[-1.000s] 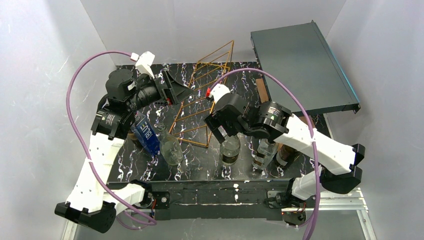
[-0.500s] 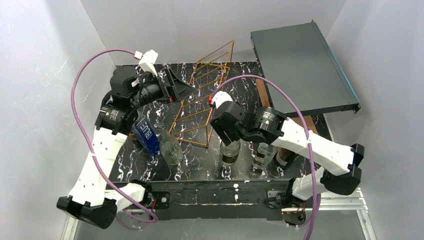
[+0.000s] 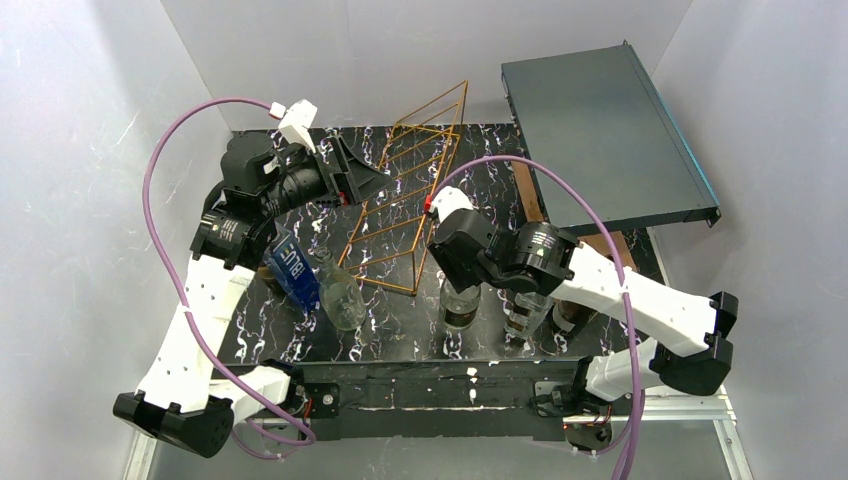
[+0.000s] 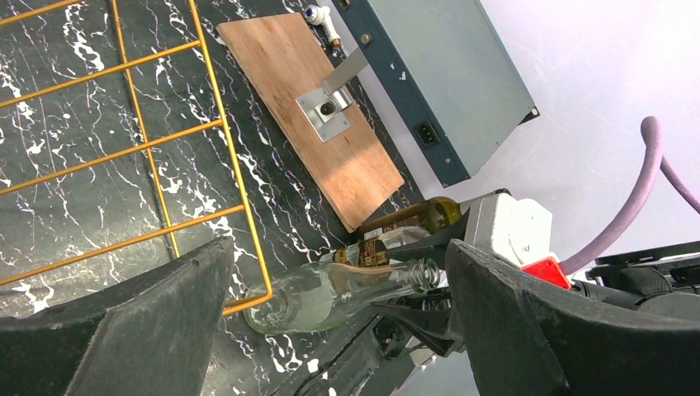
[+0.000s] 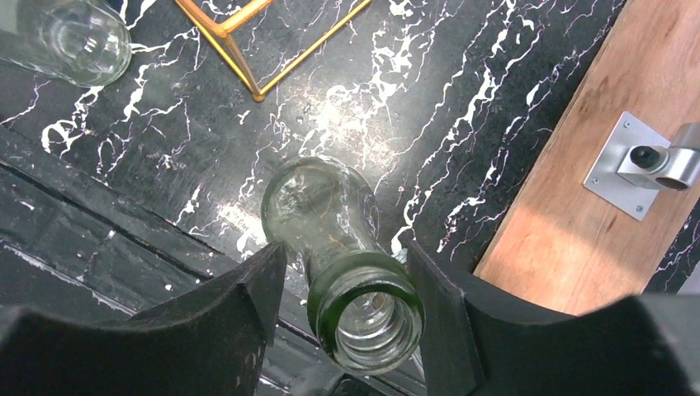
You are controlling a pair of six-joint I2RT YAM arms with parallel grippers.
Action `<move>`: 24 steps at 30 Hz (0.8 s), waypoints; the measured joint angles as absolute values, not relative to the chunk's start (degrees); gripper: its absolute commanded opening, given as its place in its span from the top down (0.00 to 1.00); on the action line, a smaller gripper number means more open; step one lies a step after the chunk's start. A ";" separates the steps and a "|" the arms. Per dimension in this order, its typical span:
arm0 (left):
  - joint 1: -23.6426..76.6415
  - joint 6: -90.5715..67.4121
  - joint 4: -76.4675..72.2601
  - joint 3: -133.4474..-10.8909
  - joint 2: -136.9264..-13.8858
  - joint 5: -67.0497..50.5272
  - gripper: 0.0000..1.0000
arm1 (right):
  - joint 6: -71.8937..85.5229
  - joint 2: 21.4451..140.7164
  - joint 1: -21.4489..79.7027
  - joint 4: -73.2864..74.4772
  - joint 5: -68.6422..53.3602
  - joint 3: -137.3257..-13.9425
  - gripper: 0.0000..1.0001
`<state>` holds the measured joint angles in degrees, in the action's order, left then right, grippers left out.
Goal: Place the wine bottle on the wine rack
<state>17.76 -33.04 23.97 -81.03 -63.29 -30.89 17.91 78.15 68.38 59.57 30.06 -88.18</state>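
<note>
Wine bottle (image 5: 330,206): clear glass with a greenish lip, standing upright on the marble-patterned table (image 3: 400,335) near its front edge. It is just beside the near corner of the wine rack, not on it. I look straight down its open mouth and see no liquid.
Wine rack (image 3: 405,200): copper-gold wire frame at mid-table, with the table showing through its rungs.
Right gripper (image 5: 345,247): fingers (image 5: 239,322) spread to either side of the wine bottle's neck. A sliver of gap shows on one side; I cannot tell whether the other finger touches the lip.
Left gripper (image 4: 337,247): fingers spread wide, holding nothing, above the rack's left side.
Second clear bottle (image 3: 342,298): upright, left of the rack's near corner, and it looks empty.
Blue-labelled bottle (image 3: 290,268): just beside the second clear bottle. It has white lettering on blue.
Dark-labelled bottle (image 4: 373,252): right of the wine bottle, print unreadable.
Dark bottle (image 4: 437,213): further right, mostly hidden; I cannot tell its contents.
Flat box (image 3: 600,120): dark, at the back right.
Wooden board (image 5: 578,124): lies on the table and carries a metal bracket.
</note>
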 measured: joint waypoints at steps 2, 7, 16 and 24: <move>17.76 -33.04 23.99 -81.03 -63.29 -30.89 0.01 | 17.91 77.91 68.38 58.50 30.26 -87.37 0.37; 17.76 -33.01 24.01 -81.03 -63.13 -30.89 0.01 | 17.82 76.97 68.38 55.90 30.59 -84.86 0.72; 17.76 -31.83 25.69 -81.03 -61.93 -30.41 0.01 | 18.65 76.90 68.77 56.34 30.96 -86.28 0.99; 17.76 -31.07 26.39 -81.03 -60.64 -29.87 0.01 | 17.47 77.01 68.75 61.63 33.82 -97.97 0.99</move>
<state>17.76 -31.07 26.39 -81.03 -60.64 -29.87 17.47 77.01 68.75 61.63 33.82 -97.97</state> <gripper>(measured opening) 0.992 0.440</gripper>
